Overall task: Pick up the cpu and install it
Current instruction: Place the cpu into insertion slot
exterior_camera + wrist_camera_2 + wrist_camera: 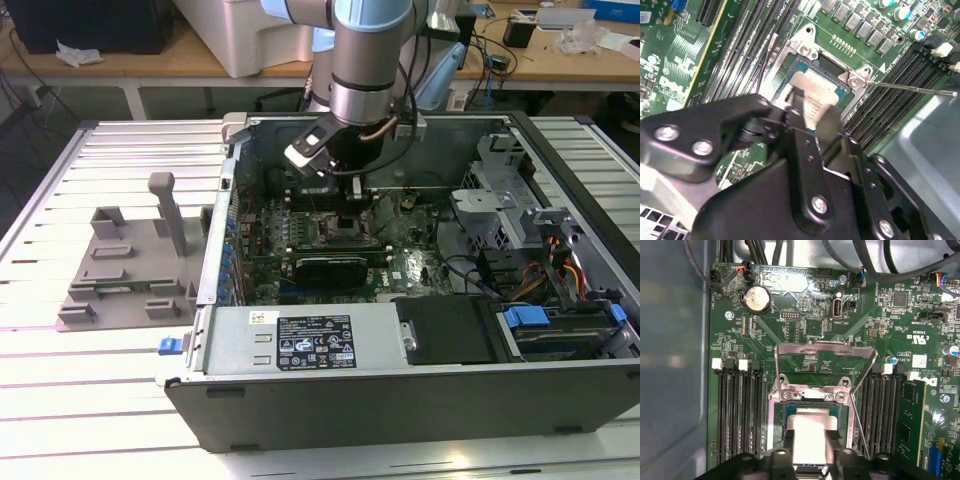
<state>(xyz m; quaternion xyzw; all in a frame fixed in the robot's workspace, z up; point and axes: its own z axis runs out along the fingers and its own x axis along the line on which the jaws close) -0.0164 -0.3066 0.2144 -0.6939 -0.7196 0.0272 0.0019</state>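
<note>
Inside the open case, the fingers clamp the cpu by its edges (closed just to its width), right over the socket on the motherboard. The load plate is flipped open. Whether the cpu is seated, I cannot tell.

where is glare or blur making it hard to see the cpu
Second wrist view: the cpu is washed out and soft, and the gripper in front is out of focus, while the motherboard behind is sharper. First wrist view: the cpu glares pale white on top; the motherboard is crisp. Exterior view: the arm shades the socket area.
</note>
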